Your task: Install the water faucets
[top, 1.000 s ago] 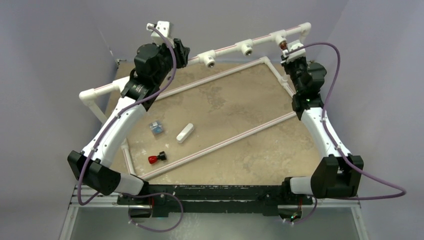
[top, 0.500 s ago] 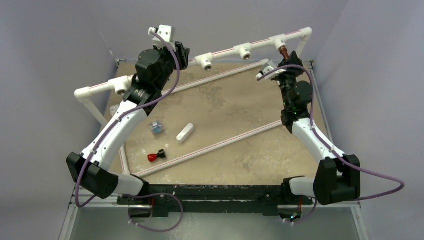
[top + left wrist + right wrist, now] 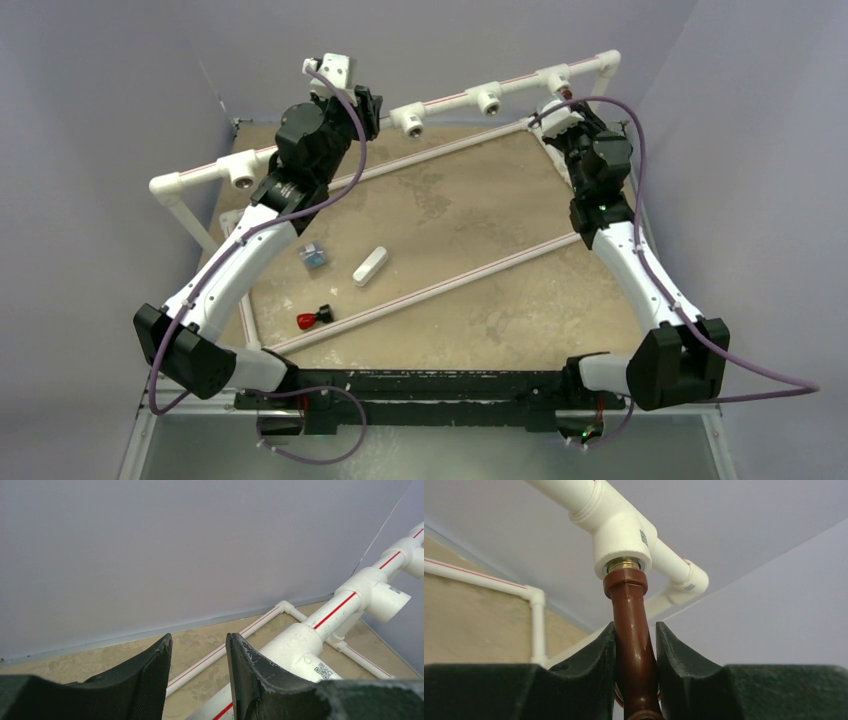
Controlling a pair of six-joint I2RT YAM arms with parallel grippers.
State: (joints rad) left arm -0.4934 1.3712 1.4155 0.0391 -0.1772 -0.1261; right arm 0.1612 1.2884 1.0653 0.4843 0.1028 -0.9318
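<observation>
A reddish-brown water faucet (image 3: 626,587) hangs from the rightmost white tee fitting (image 3: 621,540) of the raised pipe, brass thread showing at the socket. My right gripper (image 3: 635,626) is shut on the faucet's stem, both fingers pressed against it. From above, this gripper (image 3: 563,103) sits at the far right end of the raised pipe (image 3: 450,103), and only a sliver of the faucet (image 3: 566,94) shows. My left gripper (image 3: 197,639) stands open with nothing between its fingers, beside the raised pipe (image 3: 300,635). From above it (image 3: 366,106) is left of the second tee (image 3: 412,121).
Two more open tees (image 3: 490,98) (image 3: 243,173) face forward on the raised pipe. On the sandy board lie a white oblong block (image 3: 369,266), a small blue-grey piece (image 3: 314,255) and a red-and-black part (image 3: 313,317). Low white pipes (image 3: 440,290) cross the board.
My right wrist has rolled back and forth around the faucet, its camera housing swinging left and then back over the tee. The pipe frame has shifted slightly. The left arm has barely moved.
</observation>
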